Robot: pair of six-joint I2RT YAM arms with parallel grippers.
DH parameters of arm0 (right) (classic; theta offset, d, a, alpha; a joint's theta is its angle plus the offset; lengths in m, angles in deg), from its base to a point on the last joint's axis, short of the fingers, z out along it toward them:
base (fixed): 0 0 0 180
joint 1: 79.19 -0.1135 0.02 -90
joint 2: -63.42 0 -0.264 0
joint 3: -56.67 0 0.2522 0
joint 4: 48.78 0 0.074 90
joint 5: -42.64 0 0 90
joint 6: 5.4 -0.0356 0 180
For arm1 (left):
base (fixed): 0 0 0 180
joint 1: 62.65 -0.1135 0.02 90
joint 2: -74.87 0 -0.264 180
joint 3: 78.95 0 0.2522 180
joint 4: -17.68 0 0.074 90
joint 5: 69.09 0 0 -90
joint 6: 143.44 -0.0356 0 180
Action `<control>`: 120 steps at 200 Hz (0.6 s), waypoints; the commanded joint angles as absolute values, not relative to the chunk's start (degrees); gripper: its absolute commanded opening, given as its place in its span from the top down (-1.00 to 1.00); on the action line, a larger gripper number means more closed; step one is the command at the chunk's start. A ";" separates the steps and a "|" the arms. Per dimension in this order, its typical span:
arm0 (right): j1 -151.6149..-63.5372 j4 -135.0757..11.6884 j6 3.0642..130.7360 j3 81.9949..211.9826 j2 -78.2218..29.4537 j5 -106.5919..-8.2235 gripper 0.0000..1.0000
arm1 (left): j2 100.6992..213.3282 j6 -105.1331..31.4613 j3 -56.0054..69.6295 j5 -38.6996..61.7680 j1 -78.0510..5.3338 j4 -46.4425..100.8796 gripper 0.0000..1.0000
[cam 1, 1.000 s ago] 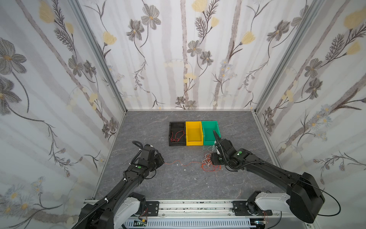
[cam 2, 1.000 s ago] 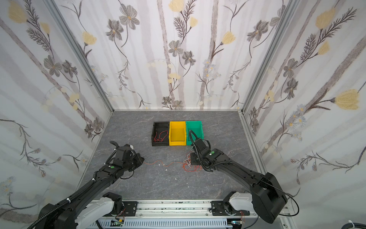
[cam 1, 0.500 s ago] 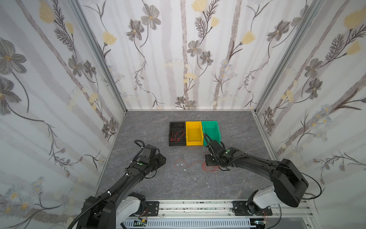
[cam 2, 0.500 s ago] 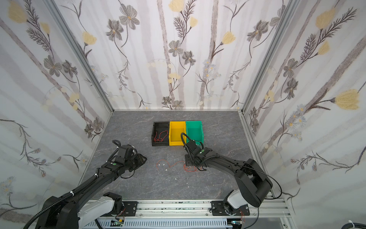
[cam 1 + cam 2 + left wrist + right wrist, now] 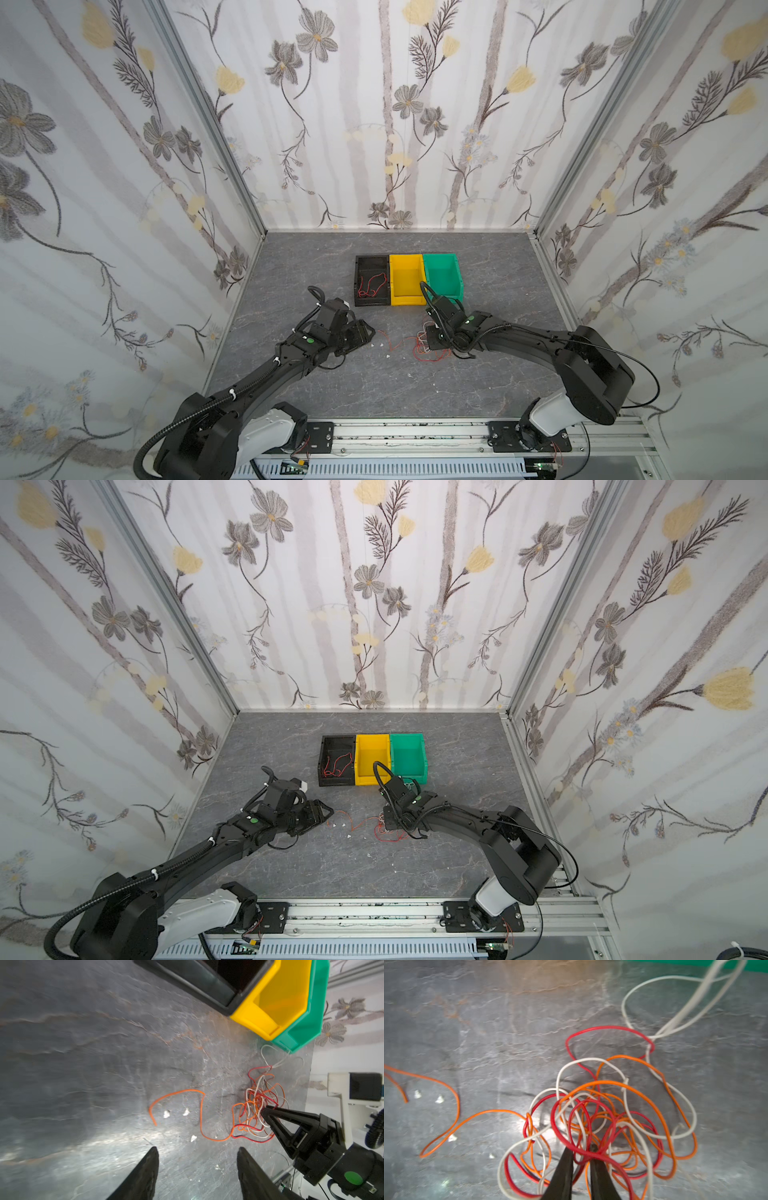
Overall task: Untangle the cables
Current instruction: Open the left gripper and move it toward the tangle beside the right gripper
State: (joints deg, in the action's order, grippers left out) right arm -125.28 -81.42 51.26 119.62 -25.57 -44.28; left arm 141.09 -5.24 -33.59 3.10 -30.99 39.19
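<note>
Right gripper (image 5: 581, 1151) bites into the tangle of thin red, orange and white cables (image 5: 602, 1115); left gripper (image 5: 197, 1150) stands empty.
The tangle lies on the grey marbled tabletop (image 5: 374, 395) just before the green plastic bin (image 5: 442, 270). The right jaws are nearly together on red strands, and the left jaws gape near a loose orange strand (image 5: 200, 1113).
</note>
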 commanded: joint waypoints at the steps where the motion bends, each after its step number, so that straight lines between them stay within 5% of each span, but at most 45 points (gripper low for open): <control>1: -125.94 -78.40 51.57 119.82 -25.09 -45.25 0.68 | 144.50 -0.59 -32.68 2.73 -27.63 31.31 -0.26; 77: -127.22 -77.62 51.91 119.44 -25.44 -45.86 0.74 | 153.97 -13.70 -25.63 8.26 -24.11 36.34 -0.35; 120: -127.27 -77.13 51.56 119.47 -25.61 -46.46 0.74 | 160.85 -18.01 -23.83 3.08 -23.94 37.32 -0.15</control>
State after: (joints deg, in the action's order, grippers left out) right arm -127.22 -78.95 51.89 119.49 -25.79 -45.84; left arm 158.48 -14.02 -24.24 6.01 -24.02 36.06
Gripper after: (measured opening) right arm 0.129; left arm 0.590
